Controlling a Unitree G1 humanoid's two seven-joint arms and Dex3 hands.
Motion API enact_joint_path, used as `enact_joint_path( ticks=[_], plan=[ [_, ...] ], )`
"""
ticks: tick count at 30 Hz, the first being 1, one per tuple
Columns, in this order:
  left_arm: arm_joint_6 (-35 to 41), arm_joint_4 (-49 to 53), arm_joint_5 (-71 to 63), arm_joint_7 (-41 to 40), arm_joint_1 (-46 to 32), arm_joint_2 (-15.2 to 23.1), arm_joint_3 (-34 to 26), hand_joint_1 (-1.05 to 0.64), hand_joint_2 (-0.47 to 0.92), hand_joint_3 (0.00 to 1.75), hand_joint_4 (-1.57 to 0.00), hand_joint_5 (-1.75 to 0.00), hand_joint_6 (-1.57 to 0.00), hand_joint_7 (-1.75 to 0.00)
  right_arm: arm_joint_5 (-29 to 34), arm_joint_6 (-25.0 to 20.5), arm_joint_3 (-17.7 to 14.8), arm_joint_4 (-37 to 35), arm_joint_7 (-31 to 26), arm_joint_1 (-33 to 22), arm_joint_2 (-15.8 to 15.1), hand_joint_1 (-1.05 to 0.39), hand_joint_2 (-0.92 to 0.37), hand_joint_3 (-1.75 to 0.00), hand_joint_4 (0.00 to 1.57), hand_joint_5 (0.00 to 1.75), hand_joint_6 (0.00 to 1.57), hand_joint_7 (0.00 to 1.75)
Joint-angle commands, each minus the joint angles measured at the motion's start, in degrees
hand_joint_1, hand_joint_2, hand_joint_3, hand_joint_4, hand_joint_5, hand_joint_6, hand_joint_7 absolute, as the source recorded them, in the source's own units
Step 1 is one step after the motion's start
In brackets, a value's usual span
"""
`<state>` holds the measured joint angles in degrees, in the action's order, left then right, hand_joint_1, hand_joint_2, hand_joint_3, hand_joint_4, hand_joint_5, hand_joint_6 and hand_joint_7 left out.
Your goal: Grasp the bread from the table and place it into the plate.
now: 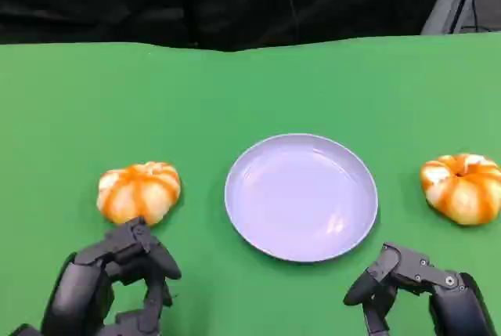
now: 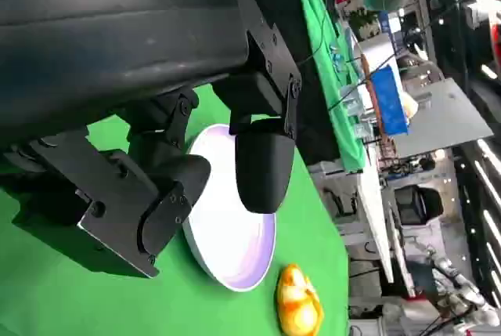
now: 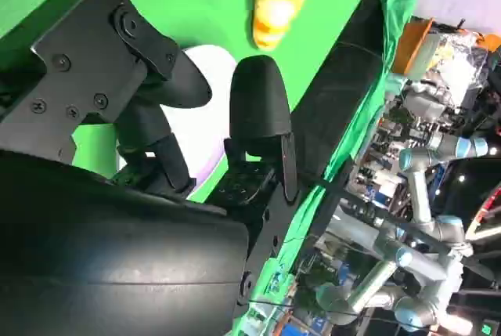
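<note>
**Table inventory: two bread rolls, one plate, both hands free**

While neither hand holds anything, the items lie as follows on the green table (image 1: 70, 109).

- Plate (image 1: 301, 196): pale lilac, round, bare, at the centre, between the two rolls.
- Left bread roll (image 1: 138, 191): orange-and-white striped, on the cloth well to the plate's left, just beyond the left hand.
- Right bread roll (image 1: 463, 187): same kind, on the cloth near the right edge, well apart from the plate.
- Left hand (image 1: 117, 277): near edge, fingers apart and loosely bent, gripping nothing.
- Right hand (image 1: 415, 289): near edge, just before the plate's rim, fingers apart, gripping nothing.
</note>
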<state>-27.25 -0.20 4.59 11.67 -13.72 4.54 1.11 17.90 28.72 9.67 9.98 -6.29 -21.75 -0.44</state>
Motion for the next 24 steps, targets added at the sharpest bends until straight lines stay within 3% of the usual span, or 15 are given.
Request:
enact_joint_path(
  ticks=[1,17,19,22,24],
  plan=[
    [-0.57,0.35,-0.02,0.61,0.36,1.15,-0.63,0.06,0.41,1.39,-0.77,-1.71,-0.74,-1.49,-0.24,-0.26,-0.09,0.78,-0.50,0.06,0.07,0.02,-0.27,-1.42,0.85,1.65,0.83,1.35],
    [0.81,0.02,0.80,1.14,0.77,1.41,-0.79,0.06,0.42,1.36,-0.77,-1.71,-0.74,-1.49,-0.62,-1.37,0.07,1.28,-0.15,0.10,0.33,0.02,-0.27,-1.41,0.84,1.67,0.82,1.36],
    [4.53,-1.11,3.06,2.61,1.35,2.20,-0.98,0.01,0.57,1.07,-0.63,-1.53,-0.63,-1.27,-0.53,-1.14,0.05,0.98,-0.24,0.47,0.34,0.03,-0.27,-1.42,0.85,1.68,0.82,1.35],
    [8.13,-2.73,2.52,2.80,1.86,3.27,-1.30,-0.03,0.64,0.91,-0.57,-1.42,-0.57,-1.13,-0.50,-1.33,0.06,1.06,-0.27,0.45,0.40,0.03,-0.27,-1.42,0.85,1.68,0.82,1.35],
    [11.19,-4.22,-0.24,1.99,2.72,4.78,-1.64,-0.10,0.75,0.61,-0.56,-1.15,-0.58,-0.76,-0.25,-1.65,0.10,1.26,-0.32,0.25,0.46,0.02,-0.27,-1.42,0.85,1.67,0.82,1.35]
  ],
)
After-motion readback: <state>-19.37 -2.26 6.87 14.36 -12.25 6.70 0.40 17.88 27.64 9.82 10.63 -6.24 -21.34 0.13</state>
